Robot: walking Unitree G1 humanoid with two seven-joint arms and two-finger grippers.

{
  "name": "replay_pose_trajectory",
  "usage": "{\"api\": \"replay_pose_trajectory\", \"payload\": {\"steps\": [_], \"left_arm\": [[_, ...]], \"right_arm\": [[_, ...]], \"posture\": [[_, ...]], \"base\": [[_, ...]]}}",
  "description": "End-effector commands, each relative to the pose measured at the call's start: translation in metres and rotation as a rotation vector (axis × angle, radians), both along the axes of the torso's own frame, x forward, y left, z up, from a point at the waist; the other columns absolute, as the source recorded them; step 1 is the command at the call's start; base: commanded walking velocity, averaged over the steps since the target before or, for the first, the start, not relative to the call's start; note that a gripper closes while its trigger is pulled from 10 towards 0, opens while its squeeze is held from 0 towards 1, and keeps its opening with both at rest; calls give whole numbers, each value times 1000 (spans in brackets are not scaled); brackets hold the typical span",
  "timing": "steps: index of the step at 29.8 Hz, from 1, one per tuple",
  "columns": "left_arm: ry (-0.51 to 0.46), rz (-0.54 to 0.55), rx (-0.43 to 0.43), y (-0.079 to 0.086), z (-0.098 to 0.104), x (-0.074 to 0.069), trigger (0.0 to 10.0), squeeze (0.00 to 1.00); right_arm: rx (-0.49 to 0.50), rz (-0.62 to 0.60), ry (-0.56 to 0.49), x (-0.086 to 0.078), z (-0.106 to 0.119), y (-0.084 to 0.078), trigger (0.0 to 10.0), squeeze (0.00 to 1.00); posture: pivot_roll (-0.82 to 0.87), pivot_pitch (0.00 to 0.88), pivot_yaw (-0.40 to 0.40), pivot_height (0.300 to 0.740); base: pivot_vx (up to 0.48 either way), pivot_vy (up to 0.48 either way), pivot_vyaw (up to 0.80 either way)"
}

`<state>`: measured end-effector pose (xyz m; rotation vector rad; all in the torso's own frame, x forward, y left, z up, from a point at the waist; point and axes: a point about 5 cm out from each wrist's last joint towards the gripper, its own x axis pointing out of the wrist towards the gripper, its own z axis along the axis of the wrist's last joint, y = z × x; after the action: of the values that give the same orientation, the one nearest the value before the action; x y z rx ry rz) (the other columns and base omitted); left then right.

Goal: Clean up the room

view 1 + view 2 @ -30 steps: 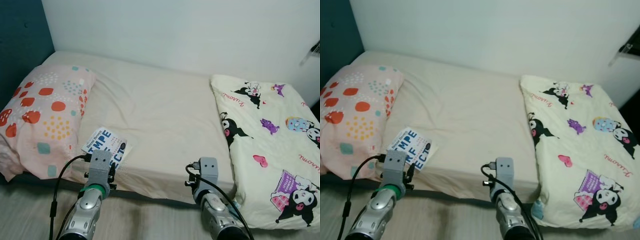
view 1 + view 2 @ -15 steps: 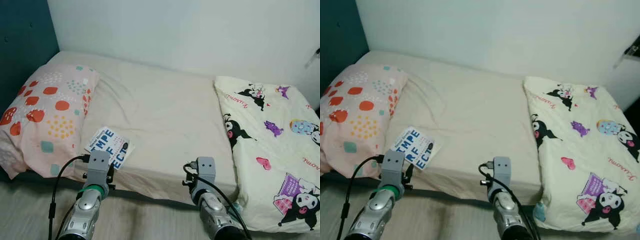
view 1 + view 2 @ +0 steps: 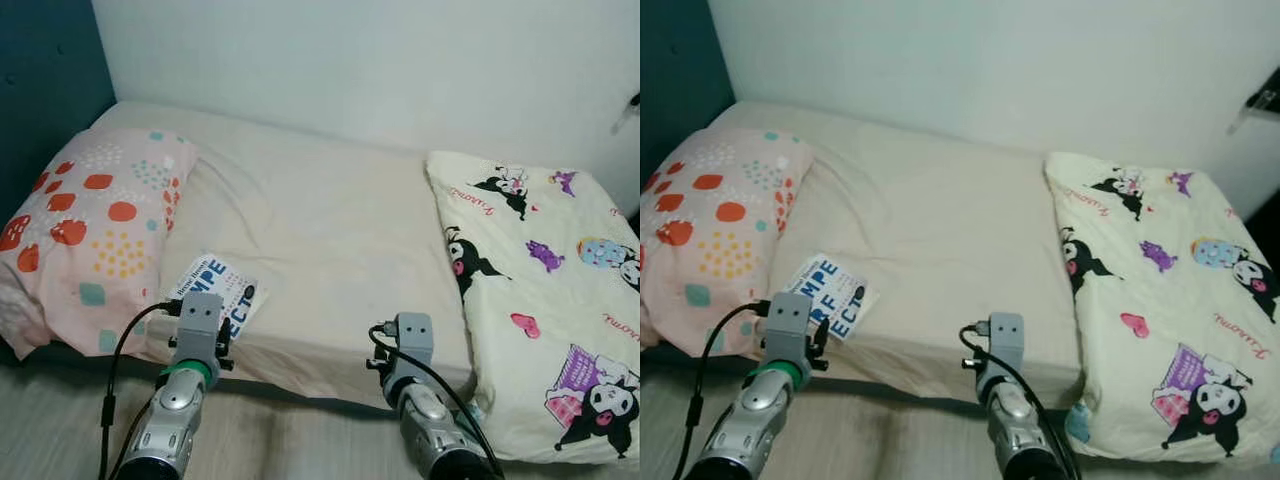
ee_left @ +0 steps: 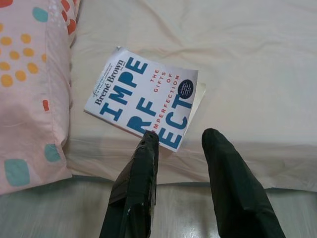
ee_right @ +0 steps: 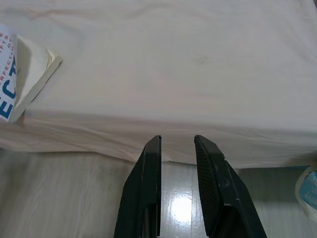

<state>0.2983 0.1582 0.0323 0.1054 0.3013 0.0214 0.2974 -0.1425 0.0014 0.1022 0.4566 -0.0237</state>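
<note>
A white paperback book point(image 4: 146, 96) with big blue letters lies flat on the cream bed sheet point(image 3: 320, 220), near the front edge and beside the spotted pink pillow point(image 3: 90, 225). My left gripper point(image 4: 181, 141) is open and hovers just in front of the bed edge. Its fingertips point(image 4: 148, 141) reach over the book's near corner without touching it. My right gripper point(image 5: 177, 140) is open with nothing between its fingers. It points at the mattress front edge, to the right of the book point(image 5: 20, 84).
A folded cream quilt with cartoon prints point(image 3: 540, 290) covers the right part of the bed. White wall behind, dark teal headboard point(image 3: 45, 80) at the left. Pale wooden floor point(image 5: 74, 198) runs along the bed front.
The camera shifted a little. My left gripper has edged upward. The book and the right gripper stay where they were.
</note>
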Motion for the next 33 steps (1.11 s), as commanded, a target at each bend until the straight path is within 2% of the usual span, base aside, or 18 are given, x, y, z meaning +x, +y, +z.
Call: {"api": "replay_pose_trajectory", "payload": {"steps": [1,19,33], "left_arm": [[23,-10,-2,0,-4,-3,10000,0],[33,-14,-19,-5,-8,-5,10000,0],[33,-5,-25,-4,-7,-5,10000,0]], "right_arm": [[10,-24,25,-4,-5,-3,10000,0],[-4,-28,31,-6,-7,-9,10000,0],[-5,-24,31,-5,-5,-9,10000,0]], "posture": [[97,8,-43,740],[82,13,-53,740],[79,19,-54,740]], "base": [[0,0,0],[0,0,0],[-270,0,0]]}}
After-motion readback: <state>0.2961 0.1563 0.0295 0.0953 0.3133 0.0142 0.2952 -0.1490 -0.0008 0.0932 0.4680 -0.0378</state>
